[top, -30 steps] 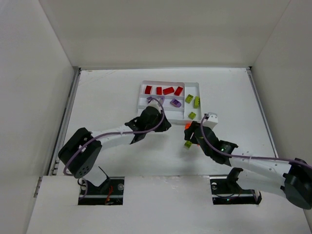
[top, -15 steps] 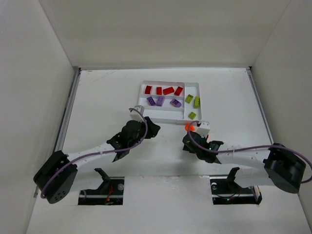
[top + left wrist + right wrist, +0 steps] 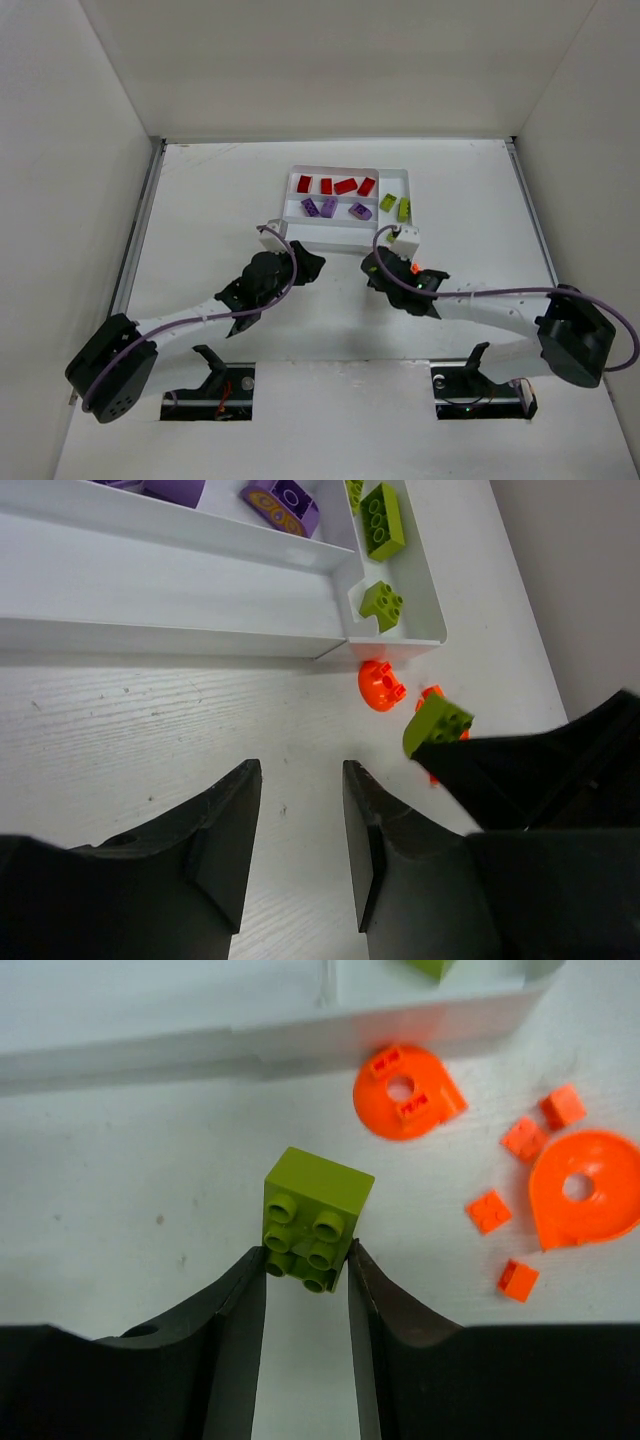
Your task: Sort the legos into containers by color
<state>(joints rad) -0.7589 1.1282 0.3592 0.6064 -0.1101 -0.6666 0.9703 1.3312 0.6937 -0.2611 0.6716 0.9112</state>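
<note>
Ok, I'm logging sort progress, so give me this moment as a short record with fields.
red bricks: four, in the far slot of the tray
purple bricks: three, next slot
right pincer: shut on a yellow-green brick
left pincer: open, holding nothing
orange pieces: loose on the table by the tray corner

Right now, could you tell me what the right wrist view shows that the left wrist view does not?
Only the right wrist view shows four small orange squares and a larger orange disc lying on the table. Only the left wrist view shows the purple bricks inside the tray, and the left gripper, open and empty. Both show the green brick clamped in the right gripper, the orange disc by the tray's corner, and the tray's near wall.
</note>
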